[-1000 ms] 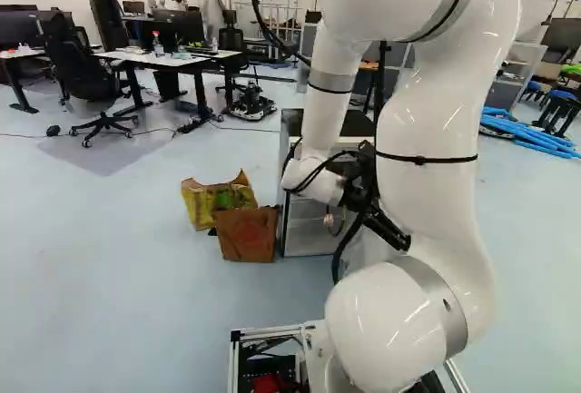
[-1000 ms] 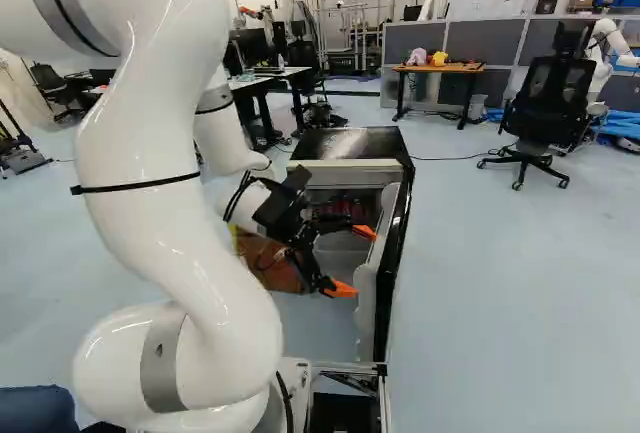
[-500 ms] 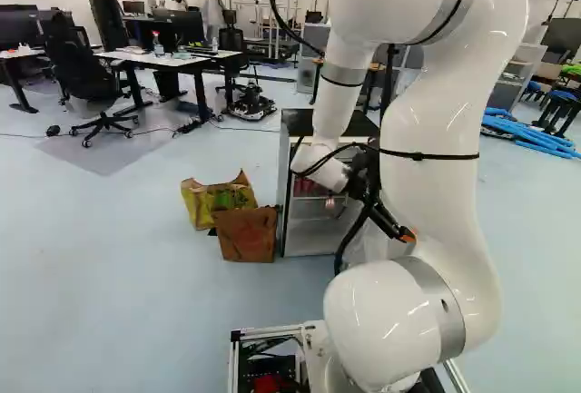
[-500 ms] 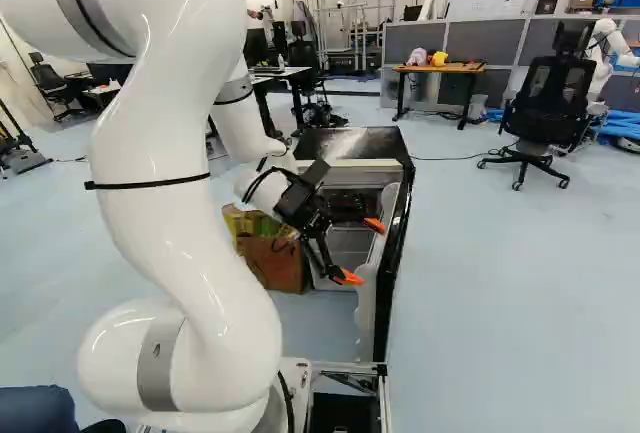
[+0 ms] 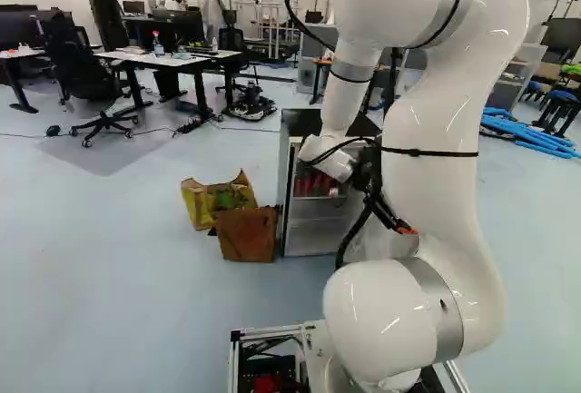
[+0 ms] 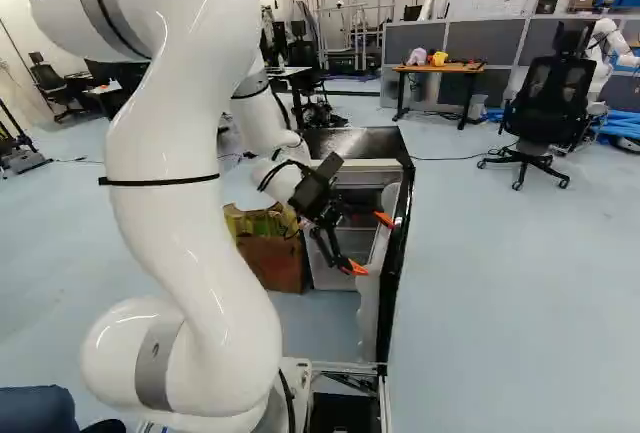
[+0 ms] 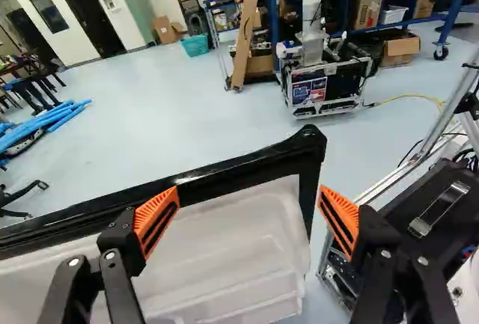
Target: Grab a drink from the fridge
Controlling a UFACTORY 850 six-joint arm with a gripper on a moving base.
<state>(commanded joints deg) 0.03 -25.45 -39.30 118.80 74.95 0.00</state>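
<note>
In the right base view my gripper (image 6: 370, 244) is in front of the fridge (image 6: 352, 141), beside the inner side of its open door (image 6: 398, 268). The wrist view shows the gripper (image 7: 248, 193) spread wide, with nothing gripped between its orange pads. Ahead of and under the fingers lie the door's white inner shelves (image 7: 232, 253) and black rim (image 7: 217, 174). Red drinks (image 5: 316, 183) stand on an upper shelf inside the fridge in the left base view, partly hidden by my wrist. Whether a pad touches the door I cannot tell.
A brown paper bag (image 5: 247, 235) and a yellow bag (image 5: 218, 199) stand on the floor beside the fridge. Another robot (image 7: 314, 54) stands beyond the door. An office chair (image 6: 550, 103) and an orange-topped table (image 6: 440, 69) are farther off.
My wrist and gripper have shifted right and slightly upward in the right base view, along the door's inner side. More red drinks show in the left base view. The base has not moved.
</note>
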